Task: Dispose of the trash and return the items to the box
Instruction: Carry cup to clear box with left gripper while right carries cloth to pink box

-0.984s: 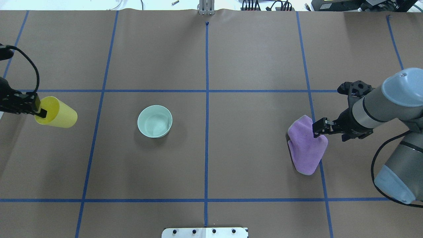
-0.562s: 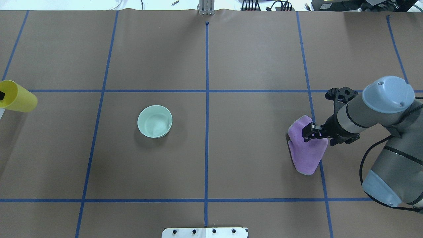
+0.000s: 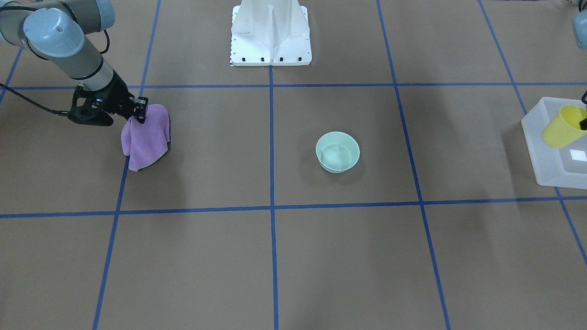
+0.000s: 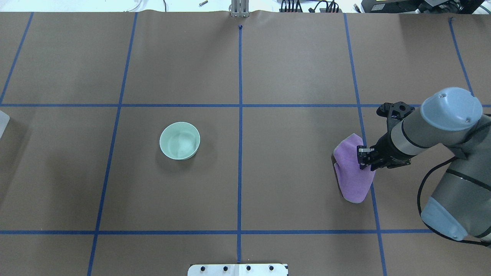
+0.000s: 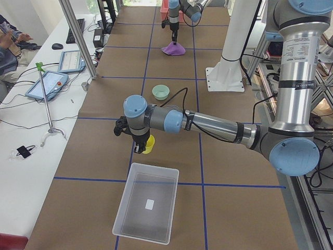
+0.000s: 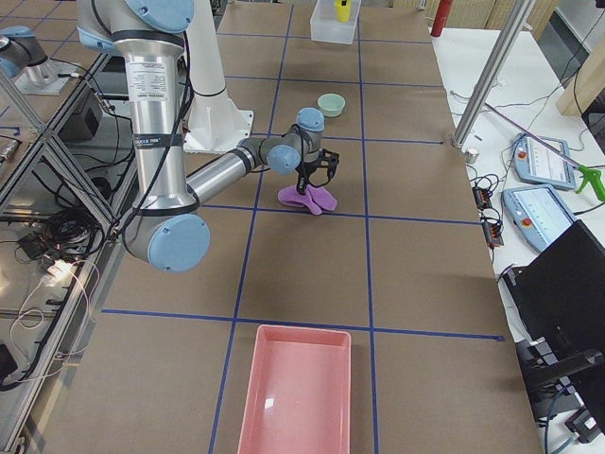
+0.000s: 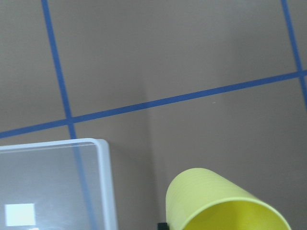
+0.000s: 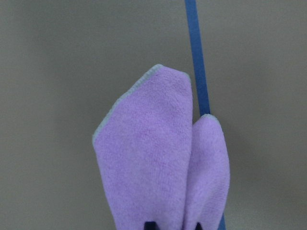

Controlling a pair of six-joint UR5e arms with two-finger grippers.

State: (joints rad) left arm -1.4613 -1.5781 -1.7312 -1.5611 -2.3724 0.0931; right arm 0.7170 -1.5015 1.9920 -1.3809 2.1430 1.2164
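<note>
My left gripper [image 3: 584, 122] is shut on the rim of the yellow cup [image 3: 562, 127], one finger inside it. It holds the cup tilted above the near edge of the translucent box [image 3: 539, 158]. The left wrist view shows the cup [image 7: 225, 206] beside the box's corner [image 7: 103, 158]. The mint-green bowl [image 4: 179, 140] stands upright and empty, left of the table's middle. My right gripper [image 4: 363, 159] is closing on the top of a purple cloth [image 4: 351, 180]. The cloth [image 8: 153, 158] rests on the table under the fingers.
A pink tray [image 6: 295, 392] lies at the table's end on my right. The white robot pedestal [image 3: 270, 36] stands at the table's near-middle edge. Blue tape lines cross the brown table cover. A metal post [image 5: 78, 39] stands on the operators' side.
My left gripper has carried the yellow cup leftward out of the overhead view, to the box. My right gripper has moved onto the purple cloth and is closing on it.
</note>
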